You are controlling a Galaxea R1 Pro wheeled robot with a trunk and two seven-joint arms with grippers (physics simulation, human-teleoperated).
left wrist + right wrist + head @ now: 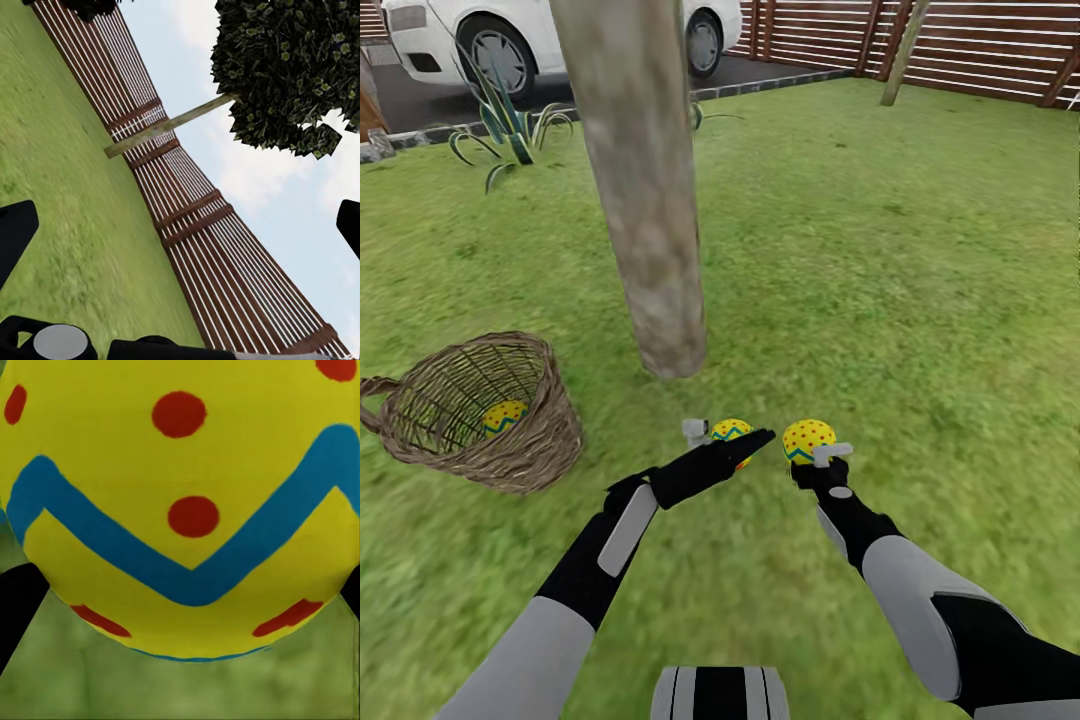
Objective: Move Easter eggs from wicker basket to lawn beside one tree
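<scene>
The tree (645, 200) rises as a thick grey-brown trunk from the lawn (920, 300) just ahead of me. To its left stands the wicker basket (535, 440) with one Easter egg (503, 416) inside. A second egg (732, 430) lies on the grass near the trunk's foot, partly hidden by my left gripper (726, 438), which is open with nothing between its dark fingers (15, 240). My right gripper (812, 452) is shut on the third egg (180, 495), low over the grass right of the second one; dark fingers (15, 607) flank it.
A white car (560, 35) is parked on the dark driveway behind a spiky agave plant (510, 125). A brown slatted fence (960, 45) closes the far right, with a thin leaning trunk (900, 50) before it. Open grass spreads to the right.
</scene>
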